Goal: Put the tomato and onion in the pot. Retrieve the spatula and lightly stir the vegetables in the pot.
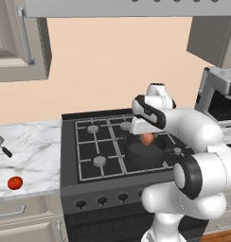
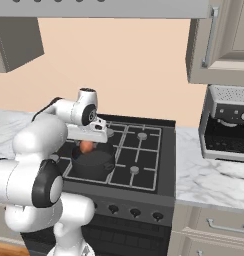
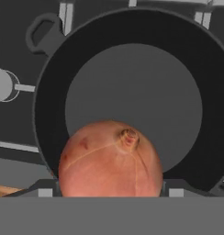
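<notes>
Onion (image 3: 110, 158) gripped in pincer (image 3: 109, 192), directly above pot (image 3: 54, 82); no legible writing.

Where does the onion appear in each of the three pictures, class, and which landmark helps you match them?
Left base view: onion right of centre, just above the pot, under the hand.
Right base view: onion left of centre, over the pot.
Hand view: onion bottom centre, above the pot's floor.
Shared landmark: the pot on the stove.

Kitchen, gas stove (image 1: 101, 146), marble counter (image 1: 32, 156), cabinets (image 1: 18, 42)
</notes>
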